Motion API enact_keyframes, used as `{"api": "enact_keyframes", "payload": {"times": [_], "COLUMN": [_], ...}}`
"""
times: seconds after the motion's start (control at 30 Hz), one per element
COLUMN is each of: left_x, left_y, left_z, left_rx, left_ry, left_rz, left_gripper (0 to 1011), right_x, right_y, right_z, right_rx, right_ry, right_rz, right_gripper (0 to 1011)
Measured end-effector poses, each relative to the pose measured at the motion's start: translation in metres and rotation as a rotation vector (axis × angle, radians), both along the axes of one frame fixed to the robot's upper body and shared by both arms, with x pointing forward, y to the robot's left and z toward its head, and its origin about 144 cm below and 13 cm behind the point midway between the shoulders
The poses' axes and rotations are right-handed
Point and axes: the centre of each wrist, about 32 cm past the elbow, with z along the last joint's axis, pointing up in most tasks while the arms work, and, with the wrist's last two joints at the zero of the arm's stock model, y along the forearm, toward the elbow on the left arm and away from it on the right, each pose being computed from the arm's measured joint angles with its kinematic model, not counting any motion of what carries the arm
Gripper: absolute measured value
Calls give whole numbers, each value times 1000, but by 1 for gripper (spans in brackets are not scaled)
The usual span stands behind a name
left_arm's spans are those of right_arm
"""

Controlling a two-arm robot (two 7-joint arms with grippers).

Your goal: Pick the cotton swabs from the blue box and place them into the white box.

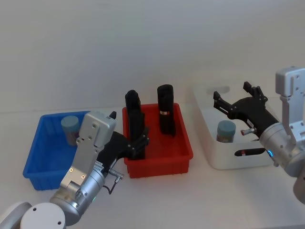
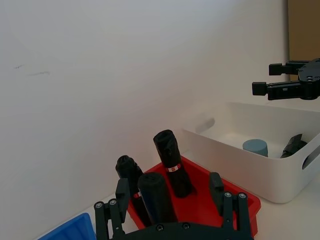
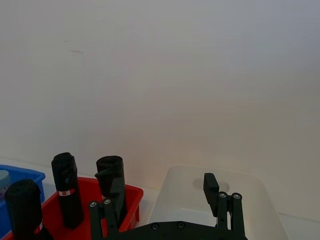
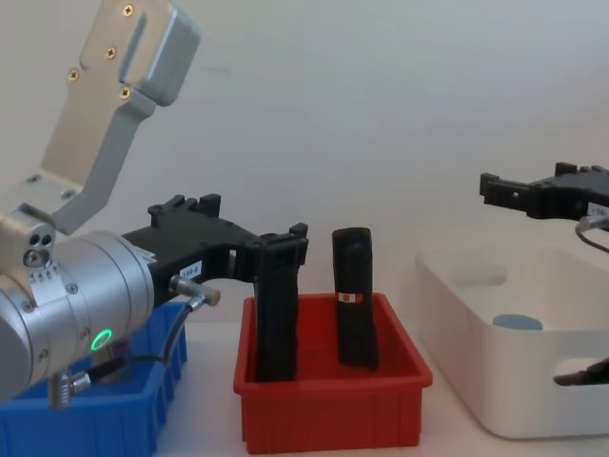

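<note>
Altogether two cotton swabs (image 1: 70, 128) (image 1: 226, 131)

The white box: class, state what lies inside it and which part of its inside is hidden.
Inside the white box stands one cotton swabs jar with a pale blue lid. The open right gripper hovers above the box and covers part of the floor, so anything beneath it is hidden.

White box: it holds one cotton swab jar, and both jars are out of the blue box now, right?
Half right. The white box holds one cotton swab jar, but the head view shows another jar standing in the blue box.
</note>
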Motion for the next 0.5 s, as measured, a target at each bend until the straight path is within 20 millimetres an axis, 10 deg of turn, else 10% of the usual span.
{"api": "enact_keyframes", "payload": {"times": [0.5], "left_x": [0], "left_y": [0], "left_z": [0], "left_rx": [0], "left_ry": [0], "left_rz": [0], "left_gripper": [1004], "right_x": [0], "right_y": [0], "right_z": [0], "right_rx": [0], "right_ry": [-2], "right_rz": [2], "right_gripper": [1002]}}
